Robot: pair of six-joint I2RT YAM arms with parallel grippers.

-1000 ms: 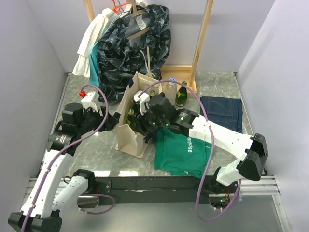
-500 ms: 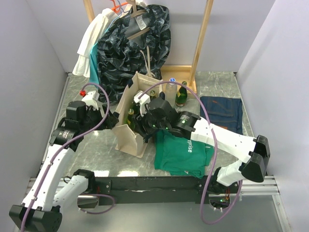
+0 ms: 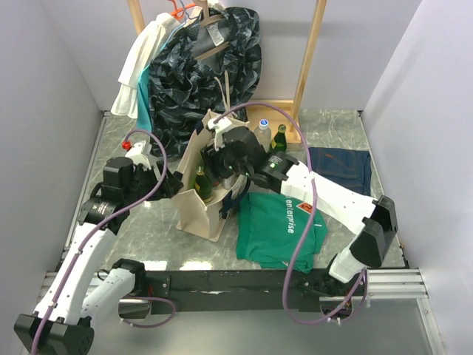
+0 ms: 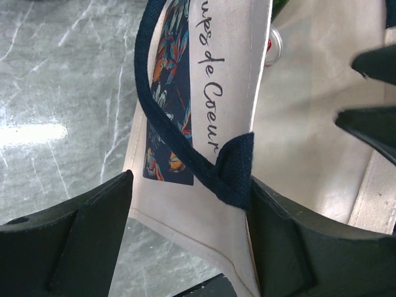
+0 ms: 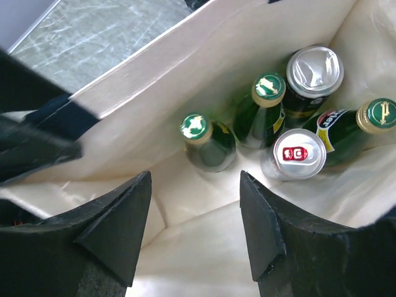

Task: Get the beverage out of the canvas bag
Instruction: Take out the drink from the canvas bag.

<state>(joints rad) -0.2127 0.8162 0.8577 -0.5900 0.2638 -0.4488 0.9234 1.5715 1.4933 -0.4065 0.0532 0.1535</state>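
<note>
The cream canvas bag with navy straps stands open on the table. In the right wrist view its floor holds three green bottles, among them one closest to my jaws and one behind it, plus two silver cans. My right gripper is open and empty, above the bag's mouth. My left gripper is open and straddles the bag's left wall at the navy strap, which touches the inner finger.
A green T-shirt lies right of the bag and folded blue jeans lie further right. A clear bottle and a green bottle stand behind the bag by a wooden rack hung with a dark garment.
My right gripper has moved back, staying near the bag's mouth. My left arm has shifted slightly and stays at the bag's left wall.
</note>
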